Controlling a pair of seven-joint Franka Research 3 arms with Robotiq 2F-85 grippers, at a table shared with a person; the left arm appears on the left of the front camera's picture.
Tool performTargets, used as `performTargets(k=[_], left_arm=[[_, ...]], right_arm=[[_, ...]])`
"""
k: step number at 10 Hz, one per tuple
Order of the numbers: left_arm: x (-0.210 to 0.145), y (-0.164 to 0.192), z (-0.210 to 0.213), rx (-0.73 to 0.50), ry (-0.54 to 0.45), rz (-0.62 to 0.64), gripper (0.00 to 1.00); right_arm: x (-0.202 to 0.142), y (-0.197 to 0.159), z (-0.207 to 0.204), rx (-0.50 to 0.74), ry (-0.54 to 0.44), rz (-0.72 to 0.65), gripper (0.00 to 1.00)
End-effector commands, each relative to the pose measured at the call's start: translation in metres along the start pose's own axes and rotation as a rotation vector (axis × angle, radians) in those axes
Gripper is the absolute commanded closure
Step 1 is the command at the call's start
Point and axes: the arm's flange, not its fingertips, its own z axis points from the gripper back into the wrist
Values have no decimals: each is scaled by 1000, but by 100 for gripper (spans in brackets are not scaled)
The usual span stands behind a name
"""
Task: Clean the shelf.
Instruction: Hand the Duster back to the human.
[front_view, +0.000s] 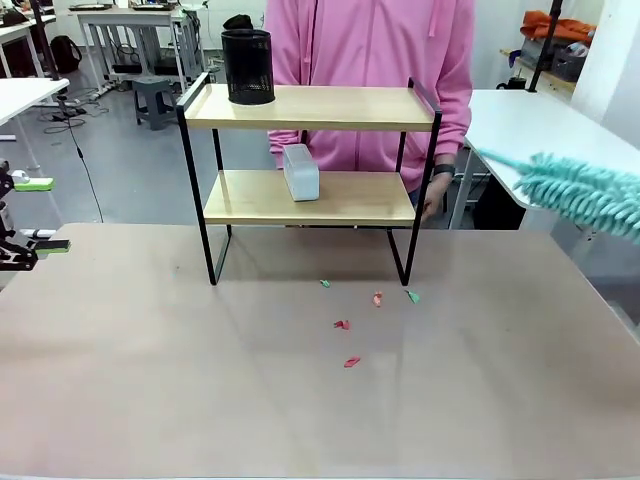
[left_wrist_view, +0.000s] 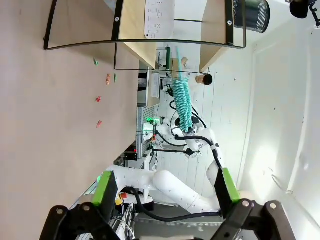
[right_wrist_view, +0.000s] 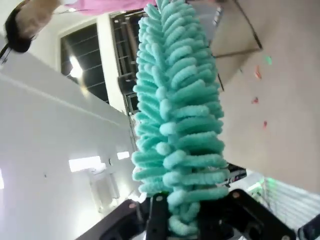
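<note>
I see the shelf (front_view: 310, 180) standing on the bench (front_view: 300, 400), near the far side and about in the middle. It has two light wood boards in a thin black frame. A black mesh cup (front_view: 248, 66) stands on the top board, at its left end. A small white box (front_view: 300, 171) sits on the lower board, a bit left of the middle. A person in a pink top (front_view: 370, 60) stands just behind the shelf, and one hand (front_view: 435, 203) is down by the shelf's right back leg. Little red and green scraps (front_view: 343, 325) lie on the bench just in front of the shelf, toward its right legs. My left end effector (front_view: 25, 215) is at the left edge of the front view, well apart from the shelf, and its two green pads (left_wrist_view: 104, 187) stand wide apart with nothing between them. My right end effector (right_wrist_view: 192, 212) is closed tight on the fluffy end of a teal duster (front_view: 580, 190). The duster reaches in from the right side, up in the air, with its thin handle pointing at the shelf but not touching it. In the left wrist view the duster (left_wrist_view: 182, 102) is far off, past the shelf (left_wrist_view: 145, 30).
</note>
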Motion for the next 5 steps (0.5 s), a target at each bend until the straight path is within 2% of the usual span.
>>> performTargets(k=[1, 2, 5], left_arm=[[-1, -3, 1, -4, 11, -1, 0], [-1, -3, 1, -4, 11, -1, 0], [-1, -3, 1, -4, 11, -1, 0]], right_arm=[[-28, -4, -34, -109, -69, -85, 100], [0, 0, 0, 0, 0, 0, 100], [0, 0, 0, 0, 0, 0, 100]])
